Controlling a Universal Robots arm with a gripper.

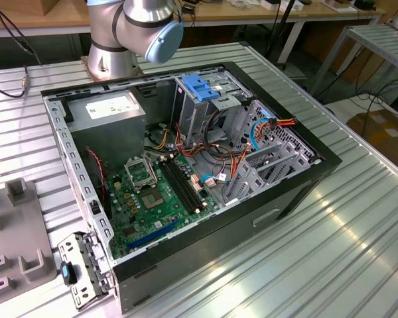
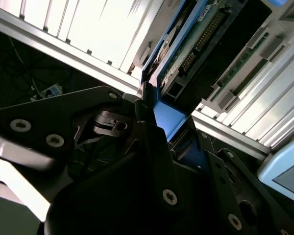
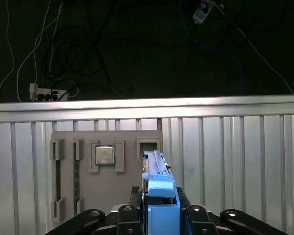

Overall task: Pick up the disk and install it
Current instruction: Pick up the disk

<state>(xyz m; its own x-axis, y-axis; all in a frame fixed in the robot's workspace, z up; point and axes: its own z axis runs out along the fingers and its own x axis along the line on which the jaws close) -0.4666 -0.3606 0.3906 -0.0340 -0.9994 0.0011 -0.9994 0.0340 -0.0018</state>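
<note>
In both wrist views the disk (image 3: 156, 169) stands on edge between my fingers, its blue carrier frame (image 3: 161, 205) clamped in my gripper (image 3: 161, 213). The second wrist view shows the disk's (image 2: 196, 46) green circuit-board side, with my gripper (image 2: 162, 120) shut on the blue frame's end. The disk hangs just over the grey fixture tray (image 3: 68, 186), close to an empty slot (image 3: 148, 143) in it. In the exterior view the open computer case (image 1: 292, 199) lies on its side with a grey drive cage with a blue latch (image 1: 202, 87) at its far end.
The tray holds a processor chip (image 3: 104, 155) and memory sticks (image 3: 77, 171). Inside the case are the grey power supply box (image 1: 109, 109), the motherboard (image 1: 152, 192) and loose cables (image 1: 265, 126). The arm's base (image 1: 129, 33) stands behind the case. A metal bracket (image 1: 86, 265) lies by the case's near corner.
</note>
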